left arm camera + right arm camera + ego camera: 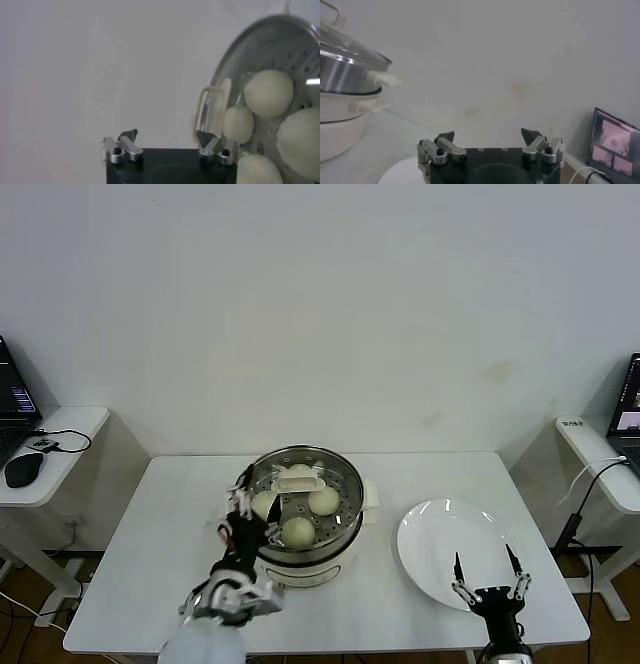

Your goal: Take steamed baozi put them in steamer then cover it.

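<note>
The steel steamer [345, 529] stands mid-table on its cream base. A glass lid with a white handle [300, 480] lies over it. Three baozi [323, 500] show through the glass in the head view; a fourth sits by the handle. The left wrist view shows the baozi [268, 92] and the lid handle [209, 107]. My left gripper [245, 509] is at the steamer's left rim, open and empty [167, 136], one fingertip [205, 136] close to the lid handle. My right gripper [487, 569] is open and empty [489, 135] over the front edge of the plate.
A flat white plate [440, 534] lies to the right of the steamer with nothing on it. The steamer and lid [345, 50] show large at the left edge of the right wrist view. Side desks with laptops and cables stand at both edges beyond the table [150, 564].
</note>
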Controlling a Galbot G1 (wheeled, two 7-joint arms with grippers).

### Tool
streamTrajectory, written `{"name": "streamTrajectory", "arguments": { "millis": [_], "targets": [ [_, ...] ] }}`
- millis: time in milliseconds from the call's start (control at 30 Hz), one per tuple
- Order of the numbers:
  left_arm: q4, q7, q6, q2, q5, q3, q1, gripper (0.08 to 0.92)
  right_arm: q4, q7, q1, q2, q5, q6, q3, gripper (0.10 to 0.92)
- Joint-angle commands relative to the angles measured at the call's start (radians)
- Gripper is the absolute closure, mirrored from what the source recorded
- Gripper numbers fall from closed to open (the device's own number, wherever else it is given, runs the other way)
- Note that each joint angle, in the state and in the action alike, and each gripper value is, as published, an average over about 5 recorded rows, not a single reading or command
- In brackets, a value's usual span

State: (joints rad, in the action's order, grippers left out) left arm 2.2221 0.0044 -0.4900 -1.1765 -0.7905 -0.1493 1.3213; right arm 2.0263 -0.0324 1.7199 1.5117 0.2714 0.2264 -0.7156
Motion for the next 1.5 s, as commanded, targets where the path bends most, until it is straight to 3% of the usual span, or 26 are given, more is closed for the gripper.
{"name": "streamTrajectory", "arguments": {
  "millis": [33, 400, 667, 967, 1233, 1500],
  "targets": [
    [0.090, -0.356, 0.403, -0.031, 0.911, -0.318, 0.349, 0.178, 0.020, 0.017, 0.027, -0.056, -0.097, -0.026, 0.012, 0.203],
    [0.041, -0.372, 0.541, -0.096, 1.066, -0.386, 0.461, 0.177, 0.069, 0.057, 0.105, -0.175, -0.248, -0.085, 0.026, 0.203],
    [-0.037, -0.303, 0.642, -0.127, 1.080, -0.443, 0.540, 0.177, 0.103, 0.094, 0.146, -0.209, -0.355, -0.130, 0.031, 0.203],
    [0.023, -0.174, 0.576, -0.159, 1.019, -0.449, 0.606, 0.177, 0.141, 0.110, 0.170, -0.209, -0.387, -0.188, 0.044, 0.203],
    [0.029, -0.152, 0.531, -0.190, 0.988, -0.464, 0.554, 0.177, 0.191, 0.118, 0.164, -0.219, -0.505, -0.281, 0.063, 0.203],
    [0.004, -0.179, 0.504, -0.202, 1.043, -0.457, 0.550, 0.177, 0.192, 0.164, 0.144, -0.223, -0.600, -0.260, 0.047, 0.203]
  ]
}}
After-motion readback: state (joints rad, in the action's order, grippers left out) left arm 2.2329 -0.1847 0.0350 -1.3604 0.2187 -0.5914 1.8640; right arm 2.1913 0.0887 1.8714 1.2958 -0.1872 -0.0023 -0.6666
